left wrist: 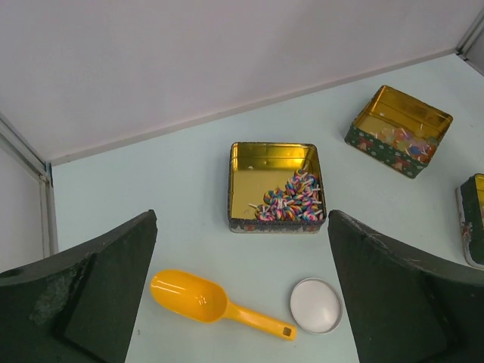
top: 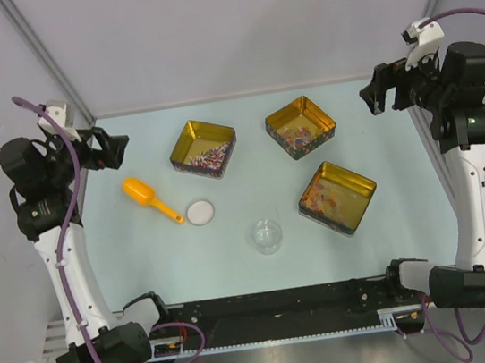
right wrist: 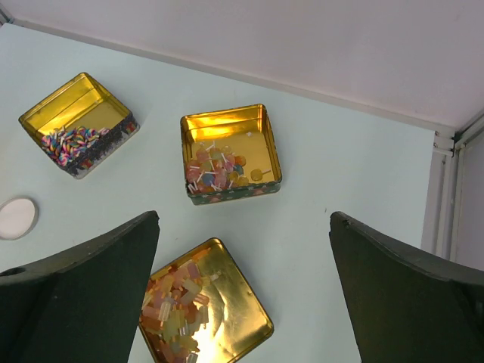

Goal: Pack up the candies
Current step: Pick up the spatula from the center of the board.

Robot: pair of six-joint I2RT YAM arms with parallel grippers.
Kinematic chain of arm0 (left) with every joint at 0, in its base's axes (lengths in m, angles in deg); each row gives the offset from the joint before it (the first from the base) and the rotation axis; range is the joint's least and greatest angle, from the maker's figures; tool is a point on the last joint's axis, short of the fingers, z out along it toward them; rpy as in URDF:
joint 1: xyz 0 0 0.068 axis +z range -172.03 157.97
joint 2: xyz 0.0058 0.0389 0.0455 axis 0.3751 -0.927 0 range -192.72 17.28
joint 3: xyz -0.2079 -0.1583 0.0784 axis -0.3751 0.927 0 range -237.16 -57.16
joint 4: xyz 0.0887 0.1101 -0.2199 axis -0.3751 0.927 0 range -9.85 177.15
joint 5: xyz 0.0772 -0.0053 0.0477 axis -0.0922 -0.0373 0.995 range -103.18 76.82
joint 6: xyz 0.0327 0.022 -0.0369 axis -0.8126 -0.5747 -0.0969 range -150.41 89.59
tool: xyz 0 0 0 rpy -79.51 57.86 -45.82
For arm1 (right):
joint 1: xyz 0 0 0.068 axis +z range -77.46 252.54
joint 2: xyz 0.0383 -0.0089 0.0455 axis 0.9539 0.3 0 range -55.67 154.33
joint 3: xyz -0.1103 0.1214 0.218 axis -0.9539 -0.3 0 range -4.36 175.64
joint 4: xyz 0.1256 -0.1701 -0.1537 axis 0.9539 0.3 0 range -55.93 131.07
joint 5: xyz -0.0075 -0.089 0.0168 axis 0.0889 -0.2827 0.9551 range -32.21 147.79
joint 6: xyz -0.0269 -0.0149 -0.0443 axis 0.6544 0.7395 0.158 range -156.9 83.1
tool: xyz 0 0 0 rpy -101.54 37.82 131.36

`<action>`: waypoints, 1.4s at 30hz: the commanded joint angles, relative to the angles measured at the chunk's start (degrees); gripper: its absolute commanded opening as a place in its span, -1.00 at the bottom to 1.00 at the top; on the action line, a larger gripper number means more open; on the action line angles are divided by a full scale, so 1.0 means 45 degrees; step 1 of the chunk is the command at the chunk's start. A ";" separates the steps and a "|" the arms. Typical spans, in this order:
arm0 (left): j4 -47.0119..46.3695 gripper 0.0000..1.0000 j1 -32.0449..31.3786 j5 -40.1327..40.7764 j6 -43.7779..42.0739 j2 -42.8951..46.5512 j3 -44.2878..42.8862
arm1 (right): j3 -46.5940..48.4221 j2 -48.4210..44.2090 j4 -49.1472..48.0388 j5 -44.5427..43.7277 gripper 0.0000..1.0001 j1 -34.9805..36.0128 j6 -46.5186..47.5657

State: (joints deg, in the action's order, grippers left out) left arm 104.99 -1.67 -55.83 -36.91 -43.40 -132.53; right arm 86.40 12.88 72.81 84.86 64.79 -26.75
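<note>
Awaiting the first step, it appears: left gripper (top: 116, 150) and right gripper (top: 373, 95) hang spread and empty, candies (top: 210, 157) lie in three gold tins (top: 195, 134) beyond the jar (top: 267, 235), and the scoop (top: 147, 197) left of the jar likely wants grasping next.

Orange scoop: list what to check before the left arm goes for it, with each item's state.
1. The left tool is open, empty: ok, jaws wide apart.
2. The right tool is clear of the path: ok, open at the far right edge.
3. The orange scoop is free: ok, lies alone, bowl empty, handle end near the white lid.
4. The clear jar is uncovered: ok, lid off beside it.
5. The candies are reachable: ok, all three gold tins open and stocked.
</note>
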 commanded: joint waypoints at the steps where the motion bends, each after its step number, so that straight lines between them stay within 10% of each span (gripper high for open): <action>1: -0.0383 0.99 -0.0052 -0.0170 -0.0039 0.0185 0.0109 | 0.0046 -0.0274 -0.0269 0.0195 1.00 -0.0056 0.0088; 13: -0.0188 0.99 -0.0207 0.0356 -0.0957 -0.0030 0.0031 | 0.0651 0.0215 0.0081 0.0002 1.00 0.0899 0.0555; 33: -0.0521 1.00 -0.0599 0.1803 -0.2284 -0.0651 0.2317 | -0.0091 0.1406 0.0688 -0.4903 0.99 1.0138 0.3388; 42: 0.1395 0.99 0.1959 -0.1792 -0.3632 -0.4208 0.0422 | -0.0675 0.1700 0.0708 -0.4336 0.99 1.0784 0.3408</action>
State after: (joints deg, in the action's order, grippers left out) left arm 108.21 3.82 -57.30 -48.97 -58.99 -126.94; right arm 85.11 21.65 77.86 65.14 112.79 -12.32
